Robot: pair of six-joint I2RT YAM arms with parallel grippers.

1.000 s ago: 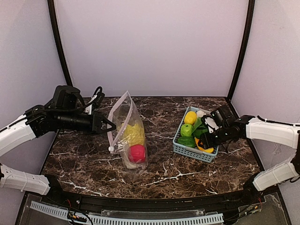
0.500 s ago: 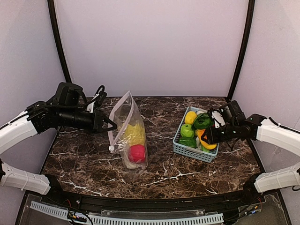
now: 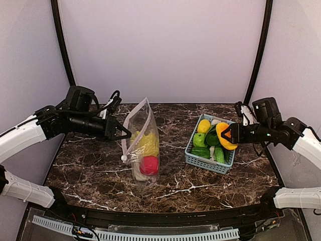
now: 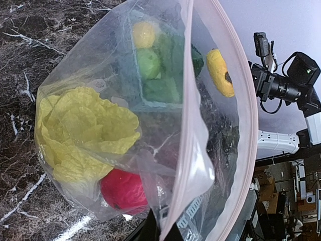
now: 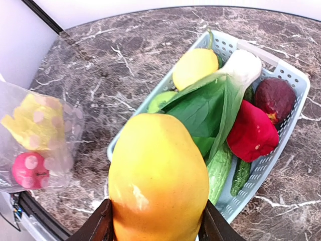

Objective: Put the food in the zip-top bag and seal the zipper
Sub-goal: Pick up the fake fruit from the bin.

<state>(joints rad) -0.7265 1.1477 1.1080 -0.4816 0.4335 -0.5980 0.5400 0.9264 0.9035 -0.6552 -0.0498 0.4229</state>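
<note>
The clear zip-top bag stands on the table left of centre, with a pale yellow cabbage and a red fruit inside. My left gripper is shut on one lip of its mouth, and the pinkish zipper gapes apart. My right gripper is shut on an orange-yellow food piece and holds it in the air above the basket's right side. A lemon and a green apple lie in the basket.
The light-blue slotted basket sits at the right. It also holds a green leafy vegetable, a red piece, a dark red round fruit and a green gourd. Pale walls close in the table.
My right gripper has closed on the orange-yellow food piece and lifted it up out of the basket. My left arm has shifted the bag's mouth slightly right.
</note>
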